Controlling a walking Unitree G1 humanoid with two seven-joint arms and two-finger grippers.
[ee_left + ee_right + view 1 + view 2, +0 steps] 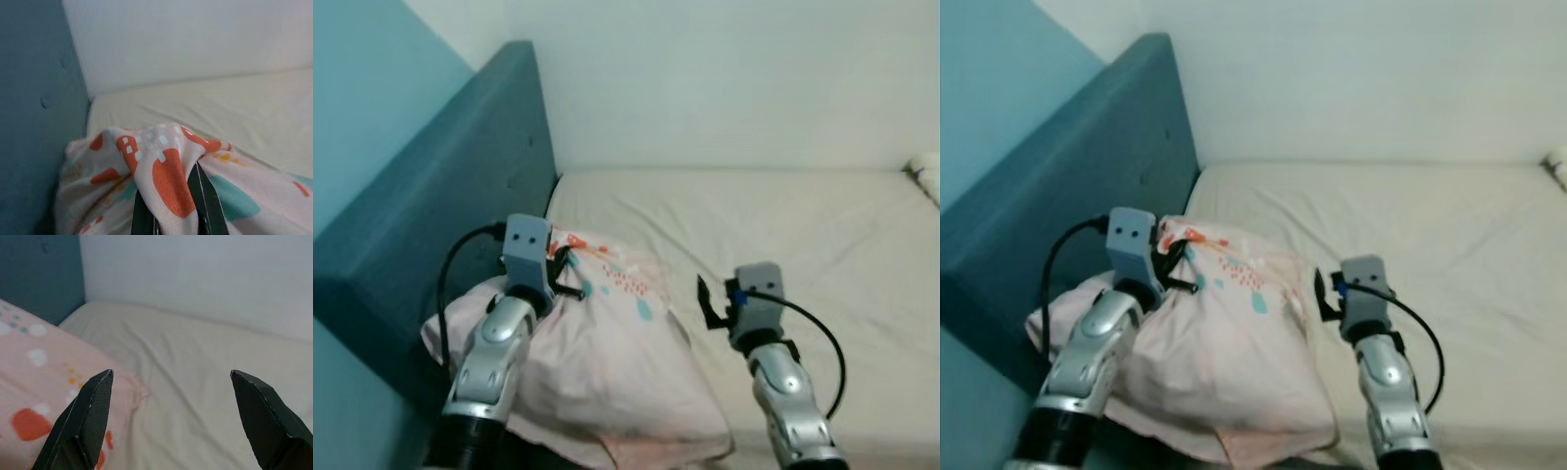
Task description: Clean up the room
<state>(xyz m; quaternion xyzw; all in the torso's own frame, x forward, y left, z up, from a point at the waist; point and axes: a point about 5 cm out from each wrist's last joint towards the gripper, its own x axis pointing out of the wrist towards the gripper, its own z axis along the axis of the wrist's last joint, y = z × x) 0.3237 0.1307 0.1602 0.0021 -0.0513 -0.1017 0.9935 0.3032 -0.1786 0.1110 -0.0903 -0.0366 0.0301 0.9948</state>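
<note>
A pale pink pillow (607,362) printed with orange and teal shapes lies at the head of the bed, against the blue headboard (440,215). My left gripper (564,269) is shut on a pinched fold of the pillow (168,181) at its far top corner, the black fingers (208,200) pressing the fabric between them. My right gripper (710,304) hangs open just off the pillow's right edge, above the sheet; its two fingers (88,416) stand wide apart with nothing between them, and the pillow (34,396) lies beside them.
The bed's cream sheet (783,225) stretches to the right, lightly wrinkled. A white wall (724,78) runs along the far side of the bed. A small light object (925,174) sits at the far right edge of the mattress.
</note>
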